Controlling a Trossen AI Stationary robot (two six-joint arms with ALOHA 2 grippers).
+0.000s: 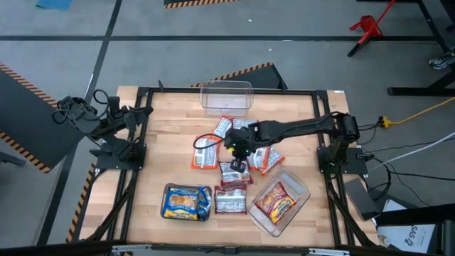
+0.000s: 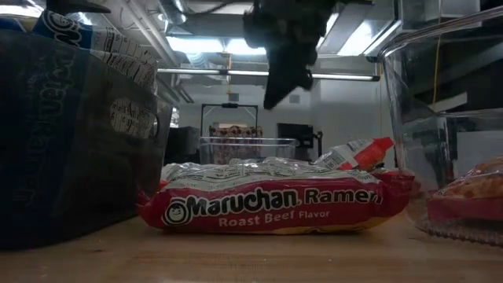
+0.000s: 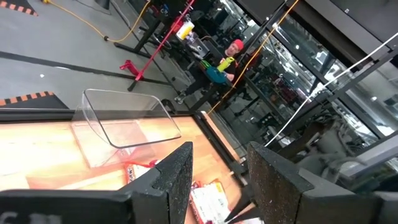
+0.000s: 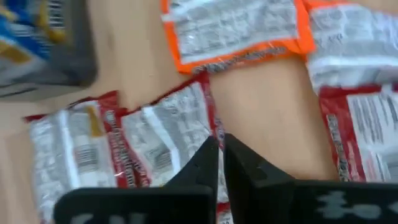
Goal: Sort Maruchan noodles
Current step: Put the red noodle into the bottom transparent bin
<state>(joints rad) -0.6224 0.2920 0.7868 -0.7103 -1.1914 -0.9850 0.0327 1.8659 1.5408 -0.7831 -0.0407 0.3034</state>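
Note:
Several Maruchan noodle packets lie flat on the wooden table's middle: an orange one (image 1: 206, 153), red-and-white ones (image 1: 234, 171) (image 1: 231, 200) and more around (image 1: 264, 158). My right gripper (image 1: 239, 151) (image 4: 221, 155) hangs shut, pointing steeply down, well above the red-and-white packet (image 4: 165, 140). In the low view it (image 2: 273, 98) is raised with nothing hanging below it. My left gripper (image 3: 217, 158) waits open at the table's left side (image 1: 138, 117), pointing level.
A grey tray (image 1: 168, 190) with blue-and-yellow packets (image 1: 186, 203) stands at the near left. A clear tub (image 1: 302, 193) at the near right holds an orange-red packet (image 1: 276, 203). Another clear tub (image 1: 226, 96) stands at the far edge. A red Roast Beef packet (image 2: 275, 206) lies close to the low camera.

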